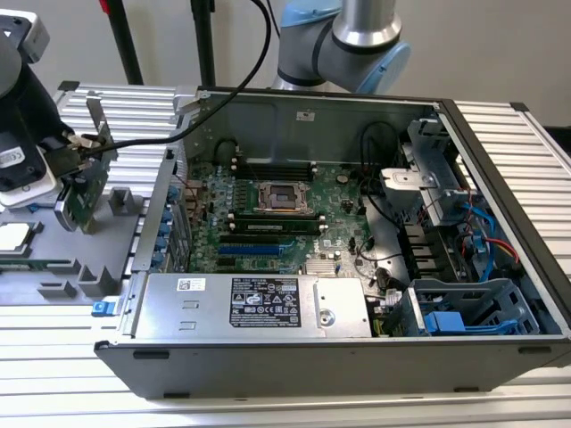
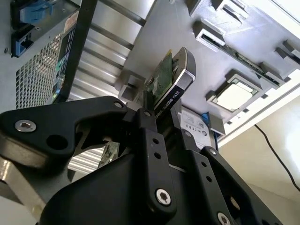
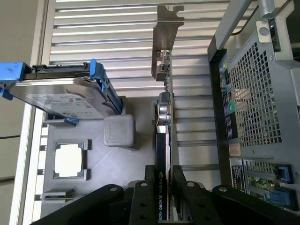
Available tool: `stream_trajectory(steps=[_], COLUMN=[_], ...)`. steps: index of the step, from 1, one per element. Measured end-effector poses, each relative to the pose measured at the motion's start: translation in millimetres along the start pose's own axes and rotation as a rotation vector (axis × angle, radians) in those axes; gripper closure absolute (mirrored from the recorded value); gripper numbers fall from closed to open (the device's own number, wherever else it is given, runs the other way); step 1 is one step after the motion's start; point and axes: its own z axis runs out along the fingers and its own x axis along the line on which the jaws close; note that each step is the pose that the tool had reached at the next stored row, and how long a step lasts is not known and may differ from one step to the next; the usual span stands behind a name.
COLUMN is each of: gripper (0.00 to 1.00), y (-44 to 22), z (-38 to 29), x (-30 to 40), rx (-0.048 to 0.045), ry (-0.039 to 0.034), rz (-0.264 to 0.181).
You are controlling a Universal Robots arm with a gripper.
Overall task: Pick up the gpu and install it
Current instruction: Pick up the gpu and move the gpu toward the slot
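**Claw [image 3: 164, 186] clamped on the graphics card [image 3: 165, 136], outside the case**

The claw is clenched across the card's edge, pinching board and black cooler together. The card stands upright with its metal bracket [image 3: 165, 37] pointing away from the claw, a hold that looks suited to a slot. To one side of the claw, a hard drive [image 3: 61, 93] and processor chip [image 3: 70, 159] rest on the grey tray [image 3: 122, 173]. The open computer case [image 3: 253, 93] is on the other side. Whether the card has cleared the tray, I can't tell.

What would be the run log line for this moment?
hand: shut on gpu | gpu: upright, at gray tray, outside case | install: not done
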Motion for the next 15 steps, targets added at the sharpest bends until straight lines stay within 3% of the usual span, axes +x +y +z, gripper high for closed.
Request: stream_trajectory(steps=[7, 15], gripper=[1.0, 1.0], y=[0.7, 3.3], z=[-1.7, -9.1], x=[-4.0, -10.3], rx=[0.0, 0.0001], ry=[0.0, 0.0018], rz=[0.0, -0.006])
